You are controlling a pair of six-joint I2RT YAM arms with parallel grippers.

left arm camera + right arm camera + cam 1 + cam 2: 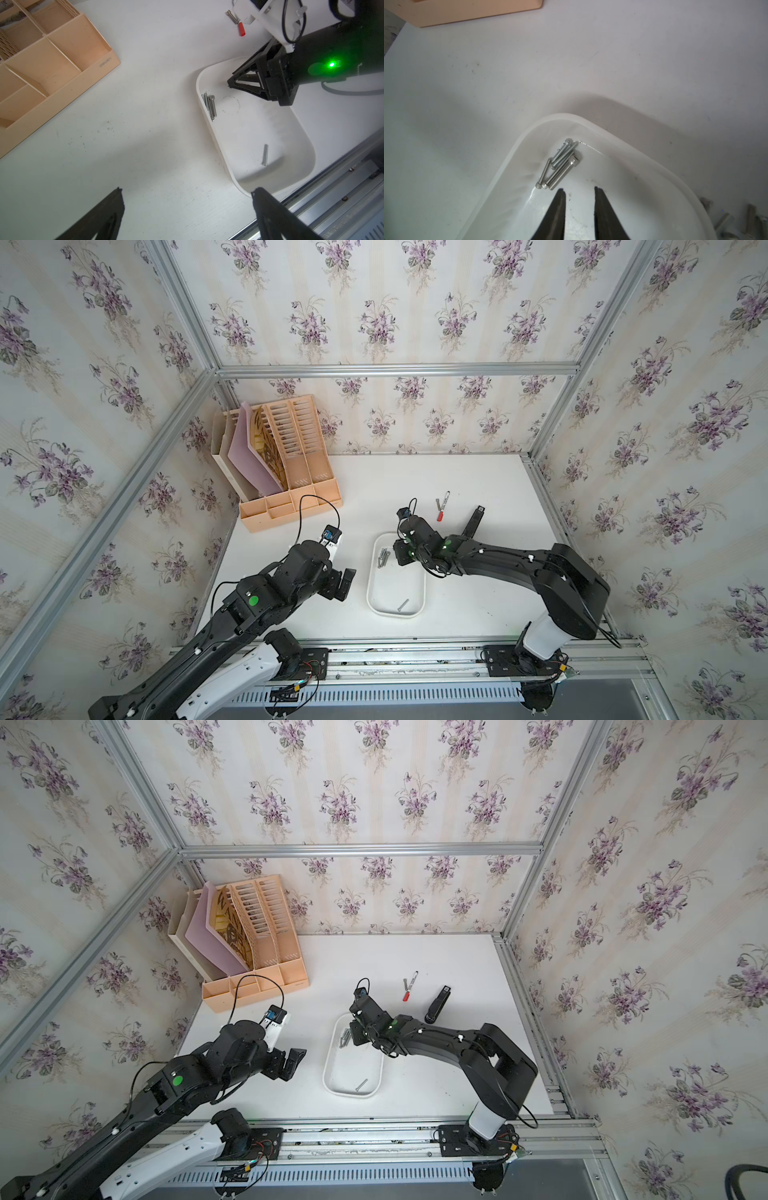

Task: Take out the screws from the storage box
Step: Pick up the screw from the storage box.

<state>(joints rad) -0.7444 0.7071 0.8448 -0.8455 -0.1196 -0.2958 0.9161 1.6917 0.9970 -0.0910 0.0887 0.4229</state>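
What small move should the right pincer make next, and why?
Probably ease the right pincer forward and down over the bundle of screws: its jaws stand apart and empty, just short of them, inside the storage box.

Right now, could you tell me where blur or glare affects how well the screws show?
Right wrist view: clustered screws in the storage box sharp, loose screws outside it blurred; left wrist view: green indicator light flares; both top views: clustered screws tiny.

Reaching in from lower left, left gripper stands wide apart; from lower right, right gripper points down, narrowly parted, empty.
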